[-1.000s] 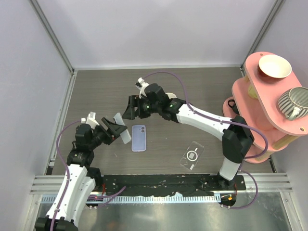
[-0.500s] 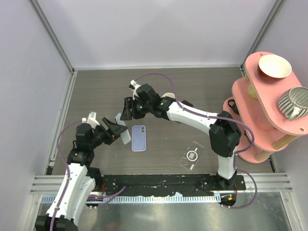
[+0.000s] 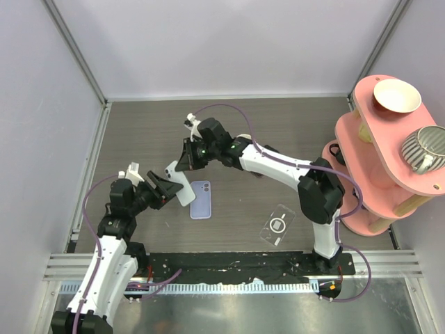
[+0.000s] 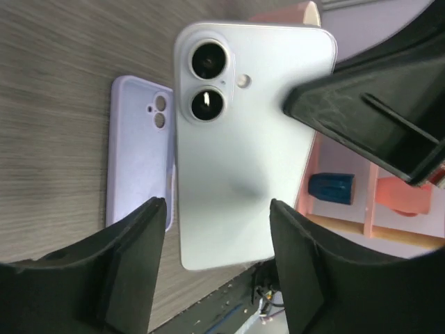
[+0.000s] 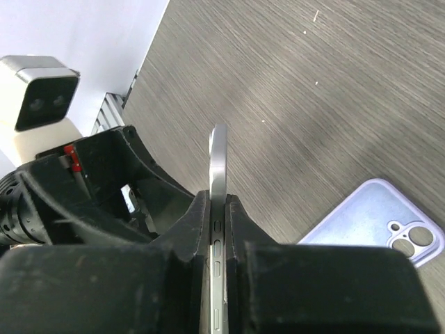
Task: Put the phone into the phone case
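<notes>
A pale silver-white phone (image 3: 182,193) hangs above the table, camera end up, and only my right gripper grips it. My left gripper (image 3: 167,189) is open around its lower end; in the left wrist view the phone (image 4: 243,139) is in the span between the fingers of this gripper (image 4: 215,205). My right gripper (image 3: 181,172) is shut flat on its upper part; seen edge-on, the phone (image 5: 220,153) is pinched by the right gripper (image 5: 217,200). A lilac phone case (image 3: 200,200) lies open side up just right of the phone, also seen as the case (image 4: 139,153) and the case (image 5: 379,229). A clear phone case (image 3: 277,225) lies further right.
A pink tiered stand (image 3: 361,132) at the right edge carries a cream bowl (image 3: 396,95) and a striped cup (image 3: 424,147). Grey walls close off the left, back and right. A black rail (image 3: 243,264) runs along the near edge.
My right gripper has swung left to the phone and shut on its upper part. The phone has turned, its back now facing up more.
</notes>
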